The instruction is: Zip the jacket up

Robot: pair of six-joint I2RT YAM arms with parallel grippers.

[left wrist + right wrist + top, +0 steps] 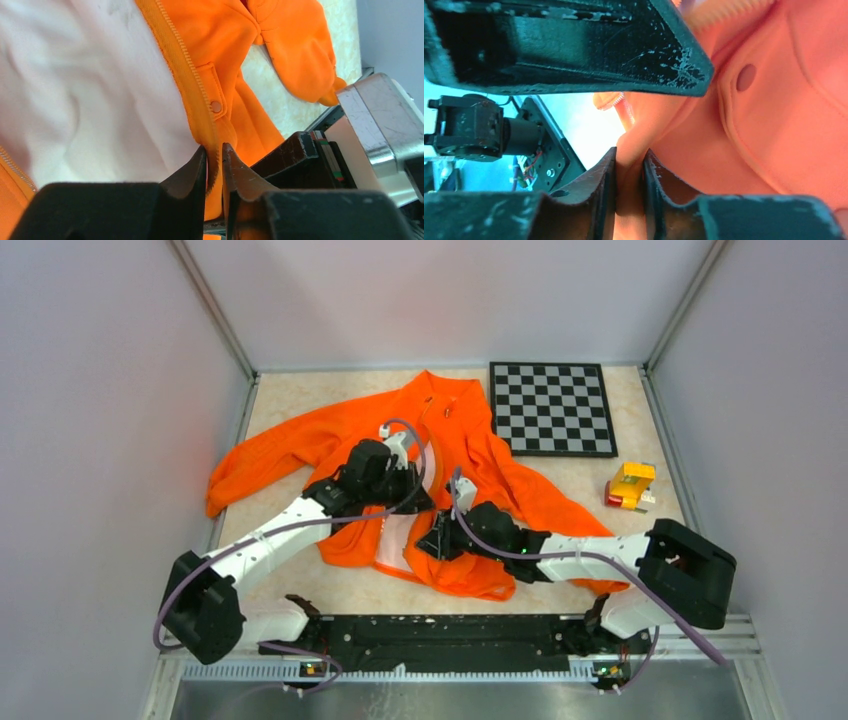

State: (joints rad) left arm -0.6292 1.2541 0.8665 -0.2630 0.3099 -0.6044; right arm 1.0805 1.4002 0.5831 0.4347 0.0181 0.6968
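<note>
Two tools grip the open orange jacket (470,430) spread on the tabletop (290,390): the left tool (214,150) clenched on its zipper edge (186,67), the right tool (629,152) pinching a lower fold, seemingly to align both front bottoms.

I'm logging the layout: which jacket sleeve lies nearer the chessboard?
The right-side sleeve of the jacket, lying just beside the chessboard; the other sleeve stretches away to the left.
</note>
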